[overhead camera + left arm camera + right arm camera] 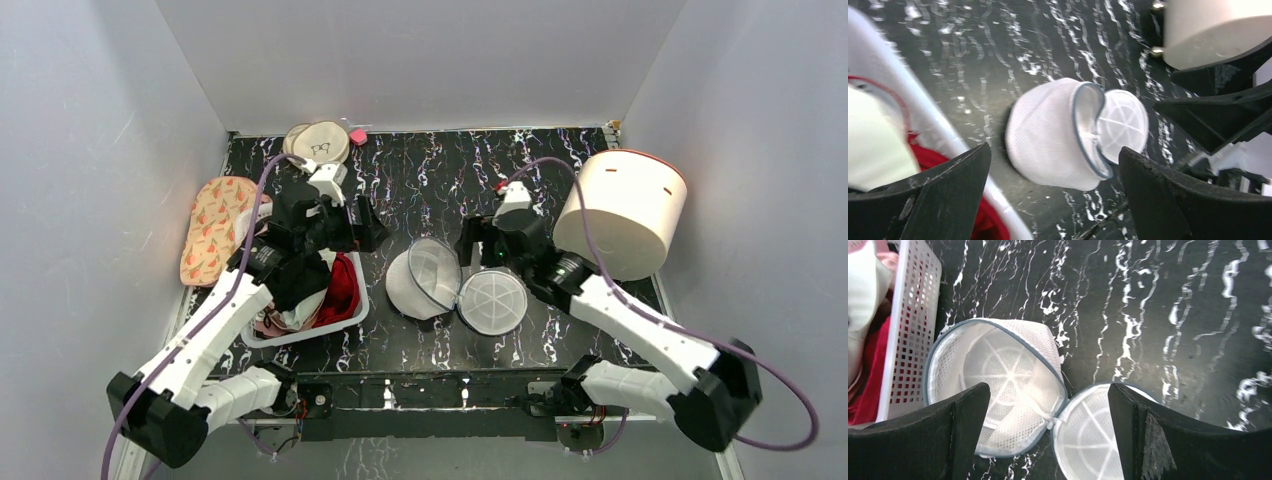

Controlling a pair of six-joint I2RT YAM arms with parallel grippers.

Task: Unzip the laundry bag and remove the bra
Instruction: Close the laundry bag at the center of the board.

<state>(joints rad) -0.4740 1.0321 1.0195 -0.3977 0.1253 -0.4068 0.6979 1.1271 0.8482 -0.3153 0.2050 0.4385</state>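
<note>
Right gripper (1047,390): nearest the lens in its wrist view; fingers spread wide, pinching nothing; it hangs just above the laundry bag (440,285)
Left gripper (1054,150): fingers also spread wide and empty; it sits over the bag-side edge of the white basket (357,310), with the bag in front of it
Laundry bag: middle of the dark table (560,150), just right of the basket; unzipped, its two round halves lying side by side and joined at one point on the rim
Inside the bag: only white mesh and rib spokes show; no bra visible in either half
Basket: red cloth (343,285) and pale cloth heaped in it; which piece is the bra I cannot tell
Step in hand: unzipping looks done; removal looks done or nearly so
Next move: probably check that the deeper half is empty; if so, lift both arms clear without knocking the halves
</note>
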